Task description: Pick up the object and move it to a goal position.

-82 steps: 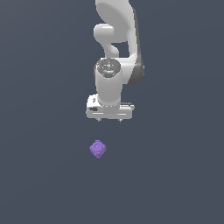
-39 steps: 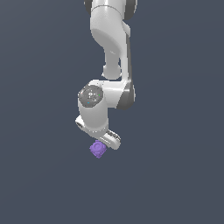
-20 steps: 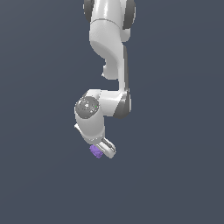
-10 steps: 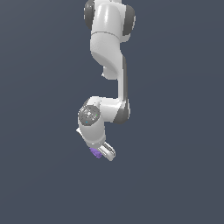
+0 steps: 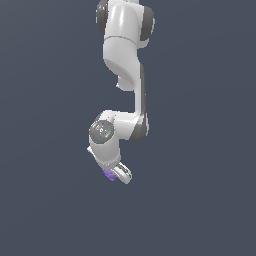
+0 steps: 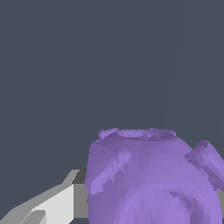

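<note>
The purple knobbly object shows as a small sliver under the white arm's hand in the exterior view, mostly hidden by the gripper. In the wrist view the object fills the lower part of the picture, with bumps on its sides and a ring mark low on its face. One grey-white finger presses against its side; the other finger is out of frame. The gripper is shut on the object.
Plain dark grey-blue ground all round. The white arm reaches down from the top of the exterior view. No goal marker shows.
The arm folded down from above the lone object, closed on it, and since a second ago has stayed almost still with the object in its fingers.
</note>
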